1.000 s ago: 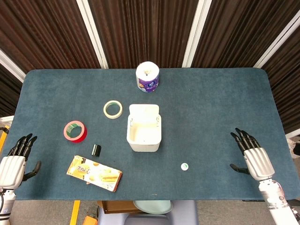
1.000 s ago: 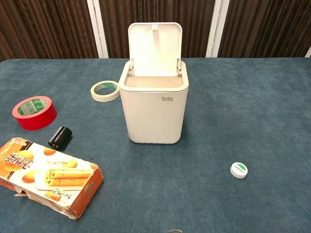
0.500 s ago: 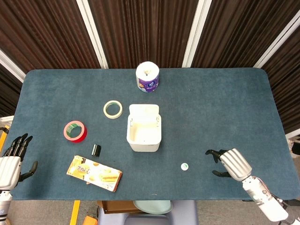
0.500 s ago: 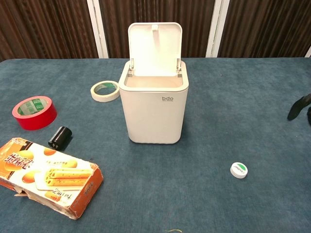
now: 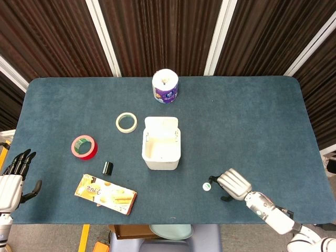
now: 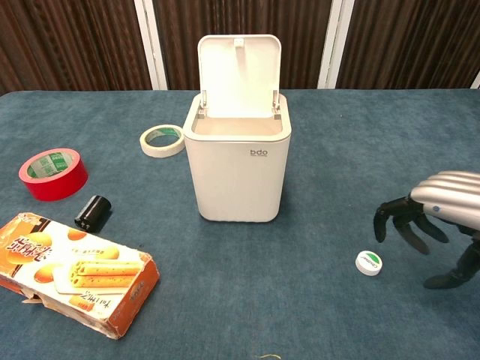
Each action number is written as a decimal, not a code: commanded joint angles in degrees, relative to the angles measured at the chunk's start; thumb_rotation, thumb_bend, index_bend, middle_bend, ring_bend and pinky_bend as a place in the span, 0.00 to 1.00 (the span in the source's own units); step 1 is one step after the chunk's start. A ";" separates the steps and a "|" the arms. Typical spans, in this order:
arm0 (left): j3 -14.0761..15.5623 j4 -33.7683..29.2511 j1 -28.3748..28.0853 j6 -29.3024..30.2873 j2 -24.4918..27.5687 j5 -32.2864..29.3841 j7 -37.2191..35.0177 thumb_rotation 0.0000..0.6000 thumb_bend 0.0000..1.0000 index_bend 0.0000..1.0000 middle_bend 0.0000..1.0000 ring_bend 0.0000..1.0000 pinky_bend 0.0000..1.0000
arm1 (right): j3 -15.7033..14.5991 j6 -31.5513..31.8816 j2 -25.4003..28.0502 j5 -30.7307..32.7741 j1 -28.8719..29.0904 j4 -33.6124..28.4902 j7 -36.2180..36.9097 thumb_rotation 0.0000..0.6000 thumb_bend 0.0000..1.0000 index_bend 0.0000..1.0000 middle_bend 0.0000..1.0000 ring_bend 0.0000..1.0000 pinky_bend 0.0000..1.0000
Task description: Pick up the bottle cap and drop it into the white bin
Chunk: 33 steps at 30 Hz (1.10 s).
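Reaching in from the right edge, the right hand (image 5: 233,184) in the head view now sits just beside the bottle cap (image 5: 207,186), at the cap's 3 o'clock, where a second ago it rested far out near the tabletop's right rim and half a second ago it was only partway across. Its dark fingers (image 5: 214,180) are spread and curve down toward the cap, holding nothing. The cap lies flat on the blue tabletop (image 5: 247,121), unmoved, at about 5 o'clock from the white bin (image 5: 161,148), whose lid stands open. The left hand (image 5: 11,181) hangs at the tabletop's left edge, fingers apart and empty, about as high as a second ago. Nothing else has shifted: the red tape roll (image 5: 84,147), the pale tape ring (image 5: 126,122), the small black cylinder (image 5: 107,168), the biscuit box (image 5: 105,194) and the paper roll (image 5: 165,86) at 12 o'clock of the bin.

Seen from the chest view, the right hand (image 6: 439,225) now fills the right side, having shown only as a dark fingertip at the frame edge half a second ago and not at all before that. Its fingers (image 6: 396,216) arch above the tabletop, released, with the tips close over the bottle cap (image 6: 368,262) but apart from it. The cap stays at 4 o'clock of the white bin (image 6: 238,165). The left hand is outside this view.
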 commanded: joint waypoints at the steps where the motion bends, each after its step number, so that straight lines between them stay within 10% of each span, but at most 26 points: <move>1: -0.03 -0.08 0.00 -0.06 0.09 -0.03 -0.22 1.00 0.41 0.04 0.03 0.07 0.26 | 0.08 -0.69 -1.07 0.55 0.64 1.01 -0.73 1.00 0.13 0.52 0.75 0.76 1.00; 33: -0.24 0.33 0.21 0.34 0.31 0.25 -1.63 1.00 0.41 0.07 0.05 0.10 0.28 | -0.60 -3.10 -8.67 3.91 4.79 9.87 2.36 1.00 0.27 0.58 0.77 0.78 1.00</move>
